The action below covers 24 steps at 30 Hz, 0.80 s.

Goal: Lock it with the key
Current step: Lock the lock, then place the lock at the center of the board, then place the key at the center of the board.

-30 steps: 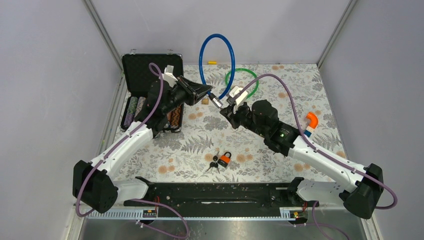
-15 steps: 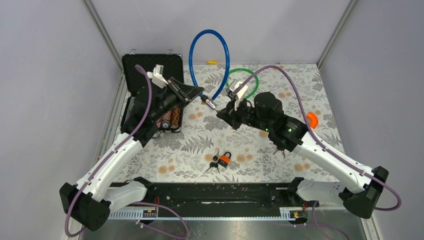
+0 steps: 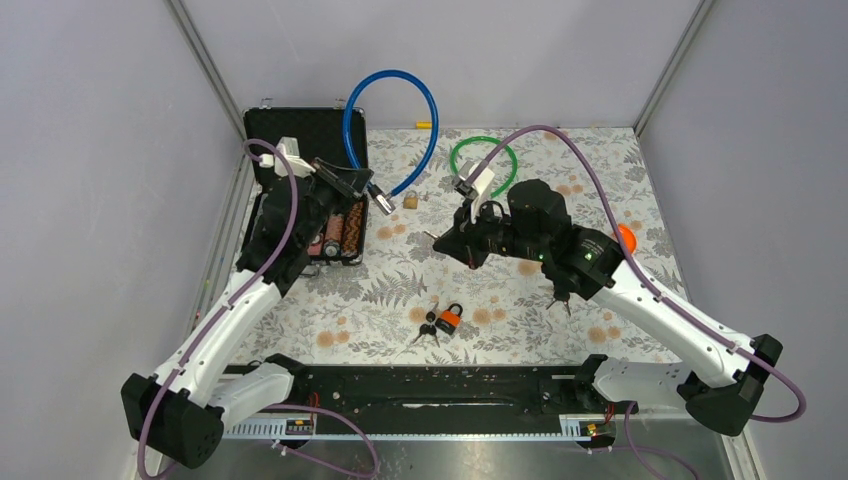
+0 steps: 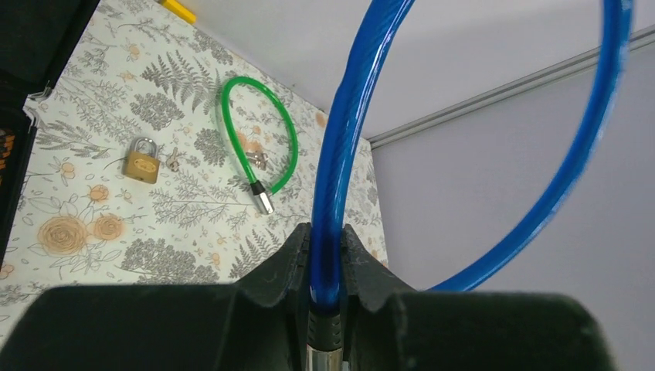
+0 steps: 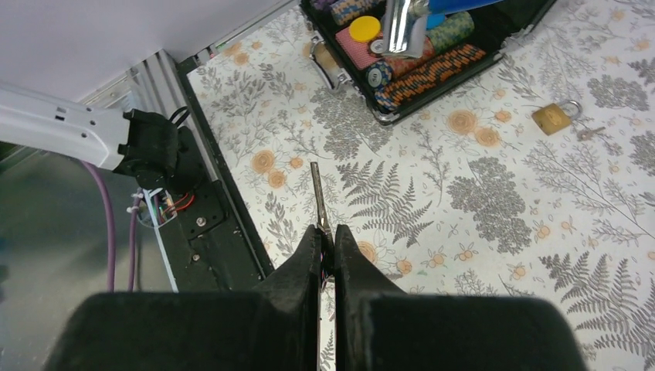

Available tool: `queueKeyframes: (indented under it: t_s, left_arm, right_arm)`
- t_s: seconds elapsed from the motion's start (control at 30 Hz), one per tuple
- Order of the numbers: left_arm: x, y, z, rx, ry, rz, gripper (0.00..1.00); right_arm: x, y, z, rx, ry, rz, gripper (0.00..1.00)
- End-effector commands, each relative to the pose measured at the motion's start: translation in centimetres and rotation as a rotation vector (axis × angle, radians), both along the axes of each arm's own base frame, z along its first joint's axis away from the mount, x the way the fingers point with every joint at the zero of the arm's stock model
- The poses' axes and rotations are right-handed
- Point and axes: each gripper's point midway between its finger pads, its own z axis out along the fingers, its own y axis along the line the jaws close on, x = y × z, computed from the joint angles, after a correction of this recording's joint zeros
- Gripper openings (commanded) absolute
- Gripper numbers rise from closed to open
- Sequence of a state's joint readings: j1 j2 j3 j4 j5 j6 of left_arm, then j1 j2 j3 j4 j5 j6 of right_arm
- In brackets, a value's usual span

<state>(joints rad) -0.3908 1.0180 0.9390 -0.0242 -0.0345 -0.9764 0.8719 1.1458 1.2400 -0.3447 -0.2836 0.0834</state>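
Over the black case (image 3: 290, 125) left jaws are clamping the blue cable lock (image 3: 392, 72), right jaws beside it pinching the key (image 5: 318, 193), so cable sway's probably risking a miss.

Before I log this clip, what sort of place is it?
Likely a robot test cell: plain grey walls enclose a fern-print tabletop, and props like a blue cable lock and an orange padlock are on hand.
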Motion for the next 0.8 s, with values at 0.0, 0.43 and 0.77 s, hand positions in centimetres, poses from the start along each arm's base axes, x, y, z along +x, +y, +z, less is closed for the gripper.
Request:
queueKeyframes:
  t_s: [0.0,0.43,0.77]
  left_arm:
    - [0.0,0.3,0.4,0.036,-0.075,0.005,0.0]
    - [0.2,-4.7,-15.6,0.335,0.164,-0.239,0.0]
    - [-0.5,-5.7,-25.9,0.45,0.488,-0.348,0.0]
  right_arm:
    - [1.3,-0.9,2.1,0.062,-0.038,-0.12,0.0]
    - [7.1,-0.2,-3.4,0.119,0.087,-0.428,0.0]
    - [10.7,2.1,-13.9,-0.051,0.274,-0.531,0.0]
